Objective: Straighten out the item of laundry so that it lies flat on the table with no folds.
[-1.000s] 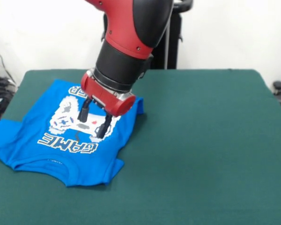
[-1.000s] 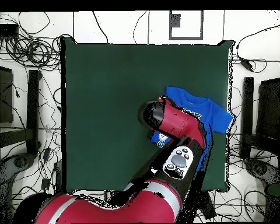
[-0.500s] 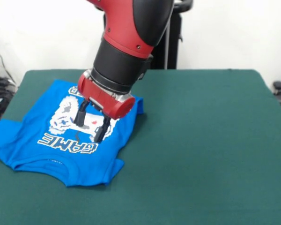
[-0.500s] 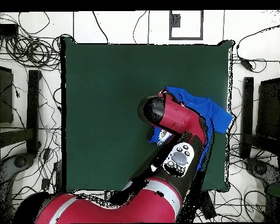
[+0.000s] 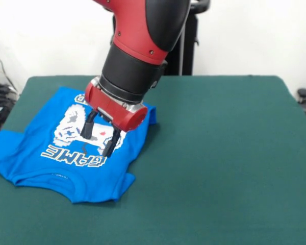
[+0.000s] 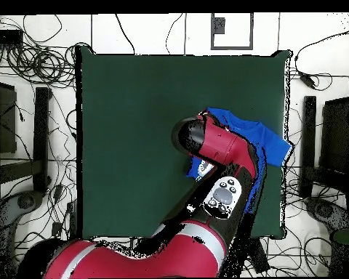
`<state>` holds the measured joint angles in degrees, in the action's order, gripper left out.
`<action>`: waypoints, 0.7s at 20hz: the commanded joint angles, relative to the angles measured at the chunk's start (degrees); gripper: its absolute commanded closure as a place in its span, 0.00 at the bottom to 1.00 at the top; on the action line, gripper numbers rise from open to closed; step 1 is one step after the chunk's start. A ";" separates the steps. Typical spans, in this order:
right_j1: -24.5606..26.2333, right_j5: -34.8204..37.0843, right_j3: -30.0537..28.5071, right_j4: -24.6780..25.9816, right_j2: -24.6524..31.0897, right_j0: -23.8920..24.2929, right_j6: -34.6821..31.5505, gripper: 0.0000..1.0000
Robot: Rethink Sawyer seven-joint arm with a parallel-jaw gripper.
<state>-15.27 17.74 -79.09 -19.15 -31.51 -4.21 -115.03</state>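
A bright blue T-shirt [image 5: 35, 161], the item of laundry, lies print side up on the left part of the dark green table [image 5: 219, 153]. Its white "GAME" lettering and pixel controller print show, and its right side is folded under near the arm. One sleeve hangs past the table's left edge. My gripper [image 5: 97, 137] hovers just over the print with its two black fingers [image 5: 87, 126] spread apart, open and holding nothing. In the overhead view the arm covers most of the shirt [image 6: 268, 144], and the gripper itself is hidden.
Cables and black stands surround the table [image 6: 134, 109] on the floor in the overhead view. A black post [image 5: 186, 48] rises behind the table's far edge.
The gripper has shifted slightly left over the print, still open. The shirt has not visibly moved.
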 commanded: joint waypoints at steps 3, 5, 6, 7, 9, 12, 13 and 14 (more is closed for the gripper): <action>2.57 4.77 1.52 -1.77 4.73 -0.41 -10.80 0.00; 2.64 4.62 1.88 -1.79 5.18 -0.06 -10.44 0.00; 2.53 4.47 1.88 -1.75 5.54 0.15 -10.17 0.00; 2.41 4.24 1.94 -1.66 5.81 0.33 -9.85 0.00; 2.44 4.03 1.89 -1.79 6.28 0.43 -9.83 0.00; 2.68 3.79 2.04 -1.91 6.52 0.37 -9.91 0.00; 2.77 3.76 2.15 -1.96 6.60 0.38 -9.92 0.00; 2.72 3.77 2.05 -2.01 6.70 0.38 -9.97 0.00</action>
<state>-13.25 17.74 -78.76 -19.15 -31.50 -4.16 -115.03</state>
